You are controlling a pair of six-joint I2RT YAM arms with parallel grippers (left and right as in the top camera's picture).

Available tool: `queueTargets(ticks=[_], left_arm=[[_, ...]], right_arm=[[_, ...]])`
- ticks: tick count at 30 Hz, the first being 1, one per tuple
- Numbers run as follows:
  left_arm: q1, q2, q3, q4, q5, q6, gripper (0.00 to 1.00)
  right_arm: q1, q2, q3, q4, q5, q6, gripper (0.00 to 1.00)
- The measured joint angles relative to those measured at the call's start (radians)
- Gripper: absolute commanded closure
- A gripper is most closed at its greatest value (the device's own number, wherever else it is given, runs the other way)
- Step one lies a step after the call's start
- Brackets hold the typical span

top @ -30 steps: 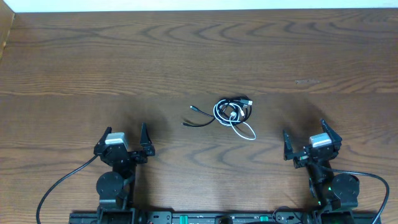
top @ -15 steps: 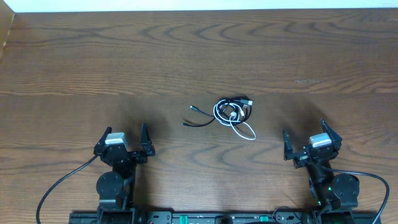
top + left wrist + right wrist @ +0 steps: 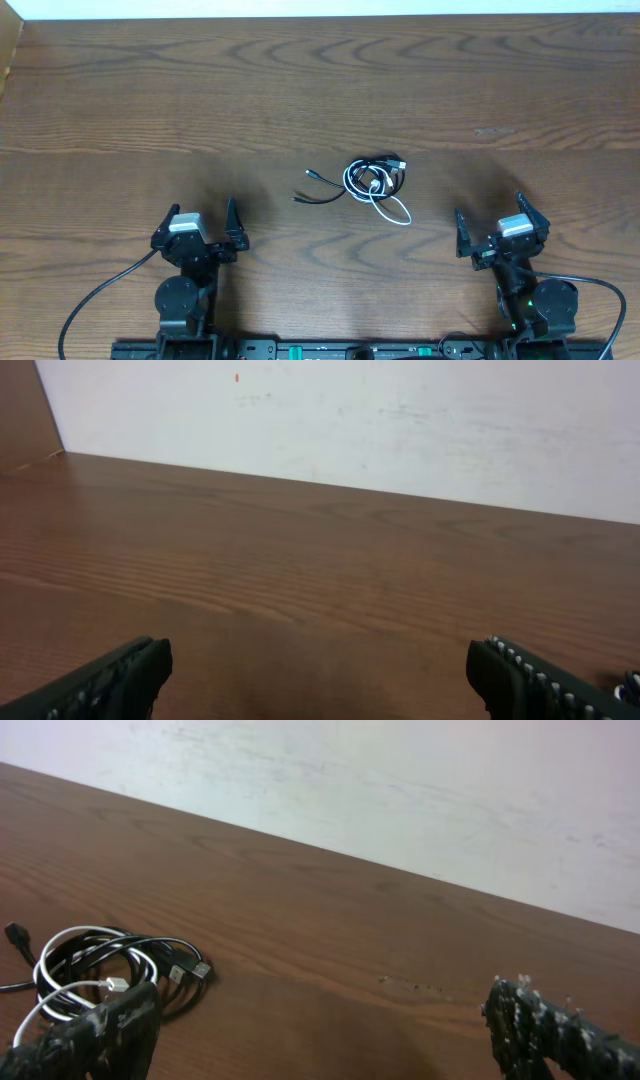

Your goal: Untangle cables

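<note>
A small tangle of thin cables [image 3: 372, 180], black ones and one white, lies near the middle of the wooden table. A black plug end [image 3: 311, 175] trails off to its left. In the right wrist view the tangle [image 3: 100, 970] sits at the lower left, beside the left finger. My left gripper [image 3: 200, 222] is open and empty at the near left, far from the cables. My right gripper [image 3: 492, 222] is open and empty at the near right. Both wrist views show the jaws wide apart over bare wood, the left [image 3: 320, 675] and the right [image 3: 325, 1035].
The table's far edge meets a white wall [image 3: 400, 420]. A wooden side panel [image 3: 10, 50] stands at the far left corner. Thick black arm wires [image 3: 90, 300] run along the near edge by both arm bases.
</note>
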Motion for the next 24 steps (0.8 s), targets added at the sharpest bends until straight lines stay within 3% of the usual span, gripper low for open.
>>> queueTargets(ticks=[24], left_arm=[[0.000, 0.000, 0.035, -0.079, 0.003, -0.040, 0.01]], right_arm=[[0.000, 0.000, 0.000, 0.068, 0.000, 0.025, 0.01]])
